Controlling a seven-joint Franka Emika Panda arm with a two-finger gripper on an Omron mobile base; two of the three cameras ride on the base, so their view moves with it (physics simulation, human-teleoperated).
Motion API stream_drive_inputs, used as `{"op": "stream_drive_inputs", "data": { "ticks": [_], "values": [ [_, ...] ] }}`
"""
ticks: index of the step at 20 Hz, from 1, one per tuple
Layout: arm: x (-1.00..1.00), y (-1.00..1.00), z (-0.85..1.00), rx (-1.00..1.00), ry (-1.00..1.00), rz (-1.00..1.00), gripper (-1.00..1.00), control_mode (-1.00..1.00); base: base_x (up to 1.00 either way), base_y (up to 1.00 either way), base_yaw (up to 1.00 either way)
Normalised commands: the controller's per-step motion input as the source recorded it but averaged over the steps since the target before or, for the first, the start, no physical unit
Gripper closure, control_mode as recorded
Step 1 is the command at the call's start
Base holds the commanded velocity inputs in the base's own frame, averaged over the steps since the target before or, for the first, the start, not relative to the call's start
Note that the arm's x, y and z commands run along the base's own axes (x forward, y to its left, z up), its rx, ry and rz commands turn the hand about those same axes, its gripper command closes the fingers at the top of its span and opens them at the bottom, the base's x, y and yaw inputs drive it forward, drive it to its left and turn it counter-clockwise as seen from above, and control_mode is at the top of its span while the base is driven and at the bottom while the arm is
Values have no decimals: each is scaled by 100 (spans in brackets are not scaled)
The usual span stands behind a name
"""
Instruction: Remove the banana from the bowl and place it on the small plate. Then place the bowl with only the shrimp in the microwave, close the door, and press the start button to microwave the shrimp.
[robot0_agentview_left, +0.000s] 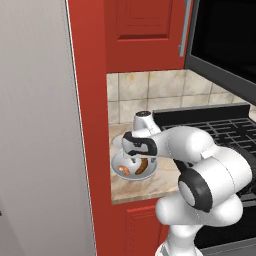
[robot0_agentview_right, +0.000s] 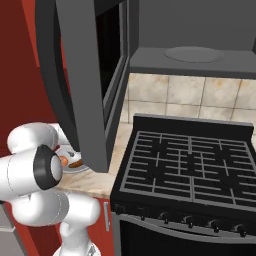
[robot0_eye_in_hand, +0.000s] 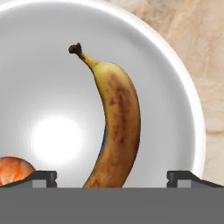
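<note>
The banana (robot0_eye_in_hand: 117, 127) lies in the bowl (robot0_eye_in_hand: 183, 87) beside the shrimp (robot0_eye_in_hand: 15, 169). The gripper (robot0_eye_in_hand: 111, 177) hangs over it, spread wide, holding nothing. All steps are left. The door (robot0_agentview_right: 75, 85) is open.

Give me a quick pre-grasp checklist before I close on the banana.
1. Gripper open, a tip on each side of the banana: ok.
2. Banana lying in the bowl: ok.
3. Shrimp outside the fingertips' gap: ok, though near one tip.
4. Fingers low enough to grip: cannot tell.
5. Small plate reachable behind the bowl: cannot tell, mostly hidden by the arm.
6. Microwave door open for later: ok.
</note>
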Motion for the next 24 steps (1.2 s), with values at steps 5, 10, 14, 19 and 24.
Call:
{"op": "stream_drive_inputs", "data": {
  "ticks": [5,10,14,19,24],
  "values": [
    [4,0,-12,0,0,-6,-100,-100,0,0,0],
    [1,0,-14,0,0,-5,-100,-100,0,0,0],
    [0,0,-17,0,0,-5,-100,-100,0,0,0],
    [1,6,-20,0,1,-4,-100,-100,0,0,0],
    [1,20,-21,0,1,-5,100,-100,0,0,0]
  ]
}}
